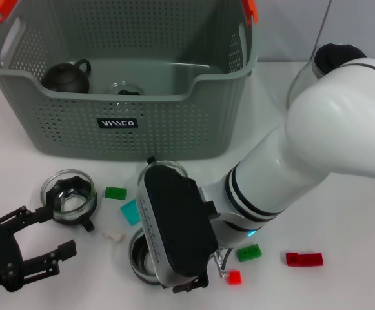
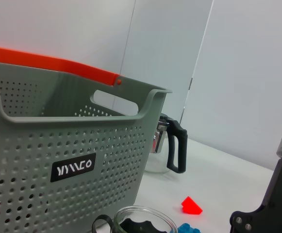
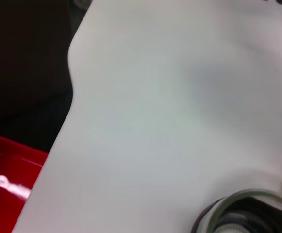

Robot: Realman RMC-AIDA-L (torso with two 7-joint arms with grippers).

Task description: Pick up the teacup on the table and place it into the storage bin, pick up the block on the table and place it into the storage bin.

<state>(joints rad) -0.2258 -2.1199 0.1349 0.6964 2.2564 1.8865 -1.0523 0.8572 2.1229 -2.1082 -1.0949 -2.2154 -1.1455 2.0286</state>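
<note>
Teacup (image 1: 142,258) is found beneath the right gripper (image 1: 193,274), at its nine o'clock; finger state cannot be told.

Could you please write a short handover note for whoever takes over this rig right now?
Left gripper: open, low at the table's near left, beside a glass teacup.
Right gripper: down over a second glass cup; its fingers are hidden.
Storage bin: holds a dark teapot and a glass piece.
Left: both cups and the scattered blocks, such as the green block and red block, are on the table.
</note>
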